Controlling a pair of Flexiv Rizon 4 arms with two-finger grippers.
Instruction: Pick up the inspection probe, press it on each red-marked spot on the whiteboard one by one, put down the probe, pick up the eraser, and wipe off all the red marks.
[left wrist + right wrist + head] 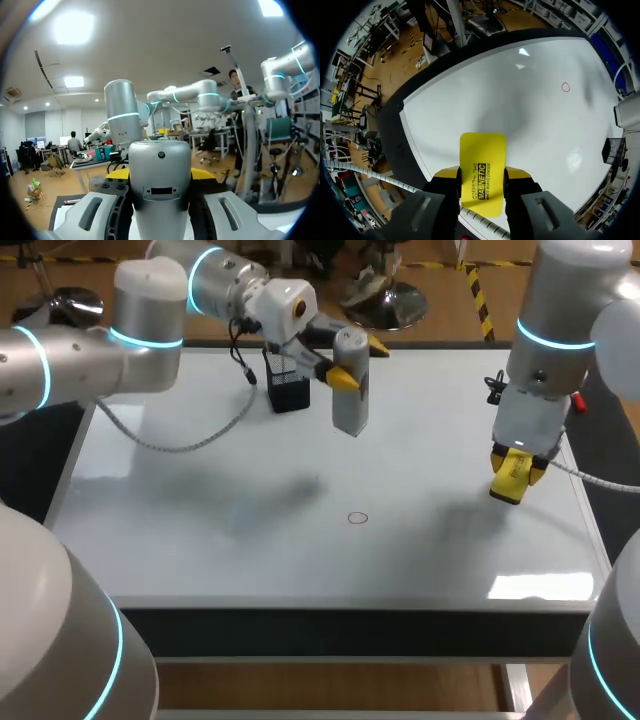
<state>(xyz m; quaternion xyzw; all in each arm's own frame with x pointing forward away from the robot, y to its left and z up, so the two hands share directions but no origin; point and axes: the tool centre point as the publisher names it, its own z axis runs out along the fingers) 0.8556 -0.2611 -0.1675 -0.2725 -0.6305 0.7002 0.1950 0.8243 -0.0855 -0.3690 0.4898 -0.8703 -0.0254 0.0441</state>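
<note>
Inside right end effector [482, 173], flat yellow eraser [482, 152]

One each — probe [350, 380], eraser [510, 477], red mark [358, 519], holder [289, 390]

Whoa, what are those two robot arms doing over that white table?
The left gripper holds a silver probe upright over the back of the whiteboard. The right gripper grips a yellow eraser near the board's right edge. One small red circle sits near the middle of the board, not yet wiped off.
</note>
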